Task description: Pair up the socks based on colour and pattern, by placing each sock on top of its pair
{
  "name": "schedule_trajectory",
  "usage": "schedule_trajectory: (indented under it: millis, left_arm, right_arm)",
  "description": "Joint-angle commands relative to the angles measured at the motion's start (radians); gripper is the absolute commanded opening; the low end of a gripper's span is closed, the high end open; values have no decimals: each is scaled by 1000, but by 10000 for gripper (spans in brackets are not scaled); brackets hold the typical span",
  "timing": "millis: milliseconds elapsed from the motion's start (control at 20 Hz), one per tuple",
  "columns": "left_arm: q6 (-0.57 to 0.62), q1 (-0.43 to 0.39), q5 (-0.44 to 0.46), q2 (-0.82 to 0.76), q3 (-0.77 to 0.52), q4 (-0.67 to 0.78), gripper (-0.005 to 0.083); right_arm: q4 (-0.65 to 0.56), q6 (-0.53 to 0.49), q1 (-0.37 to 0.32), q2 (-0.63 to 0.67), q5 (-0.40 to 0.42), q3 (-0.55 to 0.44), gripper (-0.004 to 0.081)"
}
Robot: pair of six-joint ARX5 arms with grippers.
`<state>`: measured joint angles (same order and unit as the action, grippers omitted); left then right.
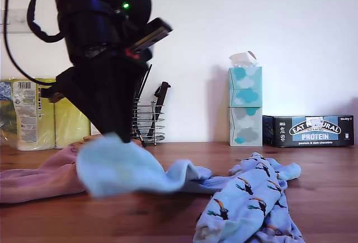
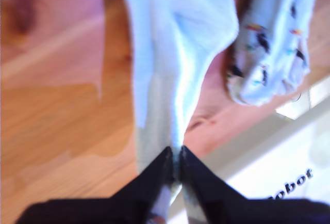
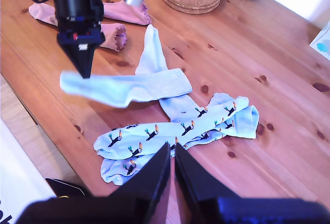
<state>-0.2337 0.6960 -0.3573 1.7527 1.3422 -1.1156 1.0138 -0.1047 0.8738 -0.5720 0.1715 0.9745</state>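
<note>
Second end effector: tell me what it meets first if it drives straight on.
Most likely the toucan socks, lying directly ahead of my second end effector on the wooden table; the end effector looks shut. Depth is unclear.

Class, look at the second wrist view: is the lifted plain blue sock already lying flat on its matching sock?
No: my first gripper holds the plain blue sock above the table.

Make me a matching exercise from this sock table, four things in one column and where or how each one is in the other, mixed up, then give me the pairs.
Things
1. plain light blue sock
2. toucan socks
3. pink socks
4. my second gripper

States
A. shut, holding nothing, above the table
B. lying flat, one stacked on the other
C. hanging in the air from my first gripper
D. on the wood behind my first arm, frilly cuffs showing

Pairs: 1-C, 2-B, 3-D, 4-A
</note>
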Motion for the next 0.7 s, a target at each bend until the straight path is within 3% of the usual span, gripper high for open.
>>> schedule_trajectory:
  millis: [0,150,200,300,400,500,650]
  left_arm:
    - [6,-4,6,0,-14,21,452]
    - [59,-16,30,0,-13,61,464]
    - [148,-24,45,0,-11,93,448]
    - [446,-41,134,-1,-11,155,346]
    - [718,-65,182,2,-11,233,319]
    - [724,-114,194,8,-11,352,323]
    - [568,-212,183,22,-11,475,367]
  right_arm:
    - [-10,-2,3,-1,3,-4,-13]
    - [-10,-1,3,-1,3,-4,-13]
    - [-11,-1,3,-1,3,-4,-13]
    - [-14,-1,3,-1,3,-4,-13]
    - [-19,-1,3,-1,3,-4,-13]
    - [-19,-1,3,-1,3,-4,-13]
    - [-24,-1,3,-1,3,-4,-13]
